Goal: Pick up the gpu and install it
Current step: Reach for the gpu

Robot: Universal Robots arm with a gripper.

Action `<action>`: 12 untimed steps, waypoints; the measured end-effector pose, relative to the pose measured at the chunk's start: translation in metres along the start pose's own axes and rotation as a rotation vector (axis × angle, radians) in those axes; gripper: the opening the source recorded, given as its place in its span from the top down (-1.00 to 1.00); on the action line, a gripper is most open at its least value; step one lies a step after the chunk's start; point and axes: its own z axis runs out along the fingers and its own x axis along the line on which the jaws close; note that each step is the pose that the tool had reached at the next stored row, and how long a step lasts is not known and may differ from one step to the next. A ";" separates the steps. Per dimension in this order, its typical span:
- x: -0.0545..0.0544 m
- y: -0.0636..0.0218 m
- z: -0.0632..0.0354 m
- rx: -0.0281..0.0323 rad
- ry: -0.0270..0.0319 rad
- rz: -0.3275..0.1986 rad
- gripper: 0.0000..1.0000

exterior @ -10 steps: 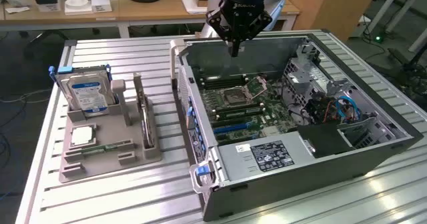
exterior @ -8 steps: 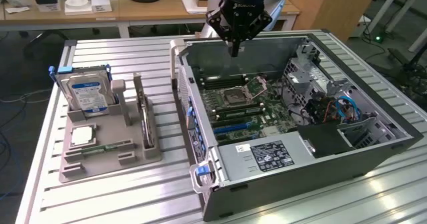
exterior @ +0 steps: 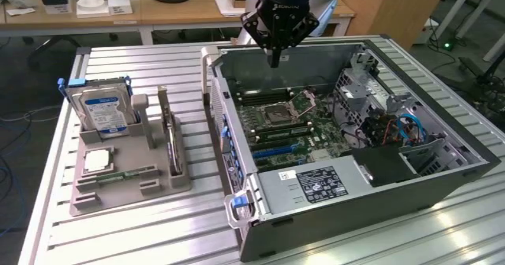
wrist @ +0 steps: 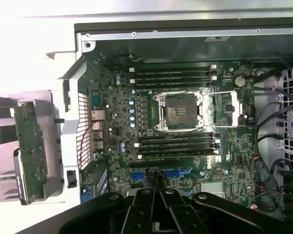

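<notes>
The gpu stands on edge in a slot of the grey holder, left of the computer case in the exterior view; it is thin and dark with a metal edge. In the wrist view its green board side faces the case. My gripper hangs over the far end of the open computer case, well away from the gpu. Its fingers meet at the tips, shut on nothing. Below the gripper lies the motherboard with blue expansion slots.
A silver hard drive with a blue-white label stands in the same holder, and a small green memory stick lies near its front. The case holds a power supply and cables. Desks with clutter stand behind the ribbed table.
</notes>
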 end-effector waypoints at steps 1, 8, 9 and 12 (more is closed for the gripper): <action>0.001 -0.0001 -0.0001 0.0000 0.0000 0.000 0.79; 0.009 -0.0008 -0.0002 -0.0001 -0.0001 0.000 0.79; 0.011 -0.0009 -0.0003 0.0000 0.0000 0.000 0.79; 0.014 -0.0014 -0.0004 -0.0001 0.0000 0.000 0.79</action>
